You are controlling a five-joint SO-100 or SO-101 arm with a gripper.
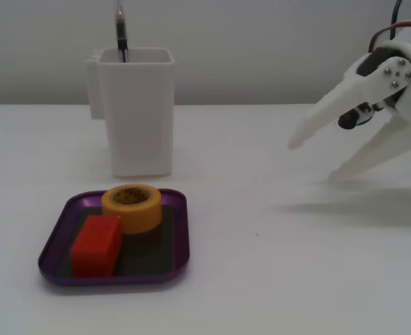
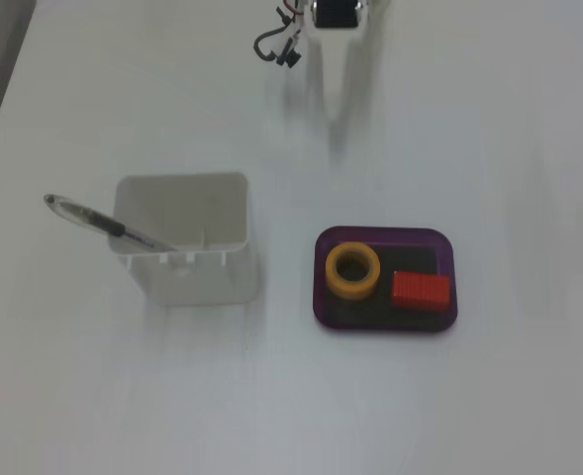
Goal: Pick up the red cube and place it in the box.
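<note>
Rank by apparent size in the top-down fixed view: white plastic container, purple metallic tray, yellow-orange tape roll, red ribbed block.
1. White plastic container
2. Purple metallic tray, only slightly smaller
3. and 4. Yellow-orange tape roll and red ribbed block: too alike to rank.

A white table [image 1: 275, 279] meets a plain pale wall [image 1: 261, 42].

**Surfaces and materials, as I read them**

Box [image 1: 182, 230]: purple metallic sheen on rim, dark matt floor. Red cube [image 1: 95, 245]: matt, finely ribbed sides. Tape roll [image 1: 132, 207]: yellow-orange, papery matt. Container [image 1: 137, 112]: white smooth plastic. Gripper [image 1: 315, 162]: white matt plastic. Table [image 1: 289, 279]: white, smooth.
</note>
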